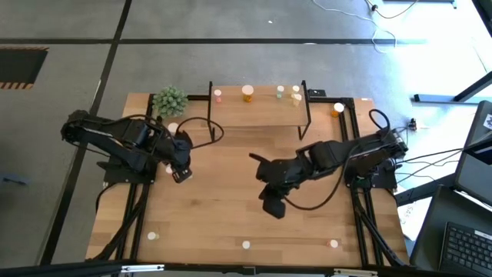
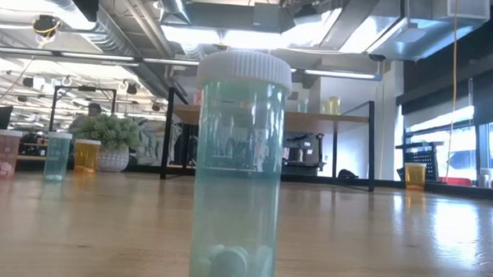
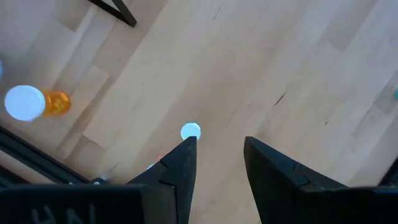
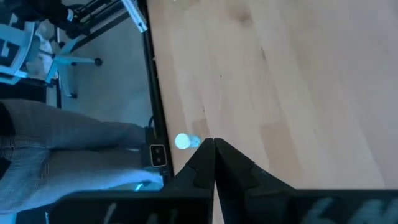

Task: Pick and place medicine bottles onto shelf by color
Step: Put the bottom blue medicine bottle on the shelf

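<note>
Shelf (image 1: pixel 257 114) holds five bottles already; more stand on desk (image 1: pixel 231 208): near edge, left side, far right corner. Left tool (image 1: pixel 181 171) half open, empty, above desk. Right tool (image 1: pixel 274 206) closed, empty, mid-desk.

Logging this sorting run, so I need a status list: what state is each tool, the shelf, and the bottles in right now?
Left tool: open, empty, above the table.
Right tool: shut, holding nothing.
Shelf: upright, several bottles standing on it.
Nearest bottle: upright, capped, pills inside.
Orange bottle: standing capped on the table.
</note>
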You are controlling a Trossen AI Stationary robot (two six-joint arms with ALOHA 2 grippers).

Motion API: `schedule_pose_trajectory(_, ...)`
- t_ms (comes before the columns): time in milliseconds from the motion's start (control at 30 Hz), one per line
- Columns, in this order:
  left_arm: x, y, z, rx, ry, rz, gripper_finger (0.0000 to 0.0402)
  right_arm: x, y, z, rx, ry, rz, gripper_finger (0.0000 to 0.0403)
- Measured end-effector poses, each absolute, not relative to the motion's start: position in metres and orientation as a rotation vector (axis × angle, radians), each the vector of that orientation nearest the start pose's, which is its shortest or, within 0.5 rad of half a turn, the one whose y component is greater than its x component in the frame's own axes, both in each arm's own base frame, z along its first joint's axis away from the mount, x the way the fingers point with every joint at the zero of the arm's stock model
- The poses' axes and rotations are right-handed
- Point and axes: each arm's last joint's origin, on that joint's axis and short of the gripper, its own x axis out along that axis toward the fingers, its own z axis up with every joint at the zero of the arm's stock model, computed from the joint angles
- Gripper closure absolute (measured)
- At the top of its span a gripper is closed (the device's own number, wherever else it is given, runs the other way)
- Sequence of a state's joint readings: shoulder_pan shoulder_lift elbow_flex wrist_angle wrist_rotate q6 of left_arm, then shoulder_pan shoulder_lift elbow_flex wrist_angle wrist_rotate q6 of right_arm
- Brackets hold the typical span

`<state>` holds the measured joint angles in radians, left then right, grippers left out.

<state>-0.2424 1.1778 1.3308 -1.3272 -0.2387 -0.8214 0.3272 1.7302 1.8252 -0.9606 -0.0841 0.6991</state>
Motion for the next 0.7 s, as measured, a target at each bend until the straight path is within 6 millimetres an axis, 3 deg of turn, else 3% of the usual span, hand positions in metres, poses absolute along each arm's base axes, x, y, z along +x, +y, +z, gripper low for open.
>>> schedule_pose_trajectory(267, 0.186, -0.037, 0.356, -0.456, 1.0, 0.533, 0.0273, 0.342, 0.131, 0.37, 0.451, 0.974, 0.143, 0.0393)
schedule_pose_trajectory(533, 0.186, -0.037, 0.356, -0.495, 0.989, 0.556, 0.0273, 0.341, 0.13, 0.369, 0.363, 0.976, 0.189, 0.0393)
schedule_pose_trajectory(700, 0.185, -0.039, 0.356, -0.483, 0.993, 0.544, 0.0273, 0.343, 0.131, 0.368, 0.422, 0.981, 0.16, 0.0393)
